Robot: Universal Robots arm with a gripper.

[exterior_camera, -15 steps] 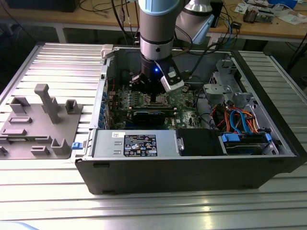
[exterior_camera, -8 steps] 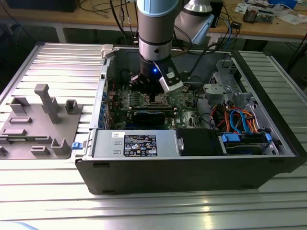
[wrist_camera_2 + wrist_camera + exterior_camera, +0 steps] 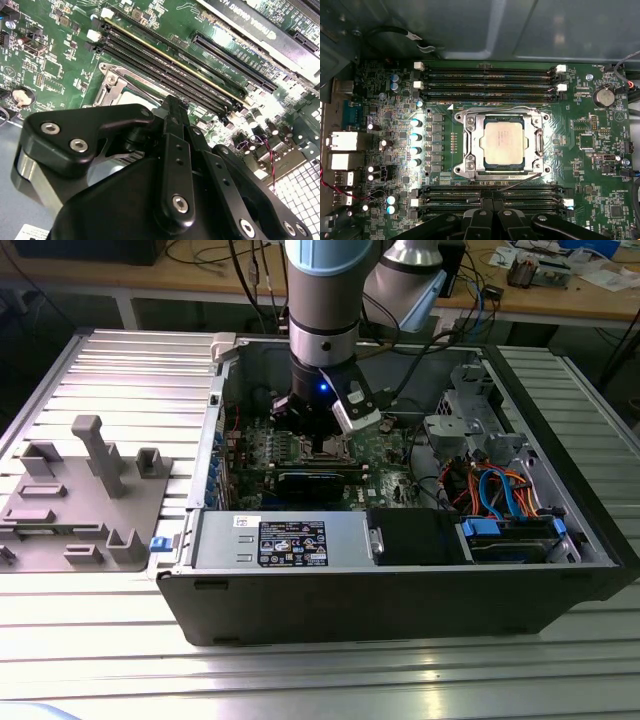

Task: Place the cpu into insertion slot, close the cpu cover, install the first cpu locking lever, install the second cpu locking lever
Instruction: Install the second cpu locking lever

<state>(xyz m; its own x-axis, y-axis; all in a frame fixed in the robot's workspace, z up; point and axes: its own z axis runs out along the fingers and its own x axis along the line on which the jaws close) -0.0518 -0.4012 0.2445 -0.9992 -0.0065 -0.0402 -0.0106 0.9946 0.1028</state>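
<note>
Nearest in the first wrist view, the black claw (image 3: 492, 215) hangs just above the green board (image 3: 600, 165), its fingers pressed together and grasping nothing. Just beyond its tips the cpu (image 3: 504, 143) lies flat in the insertion slot (image 3: 470, 167), with the cpu cover (image 3: 532, 122) closed down around it as a silver frame. Farther on run long black memory slots (image 3: 490, 80). In the exterior view the arm (image 3: 322, 300) reaches into the open computer case (image 3: 400, 590) on the ribbed metal bench (image 3: 130, 370).
</note>
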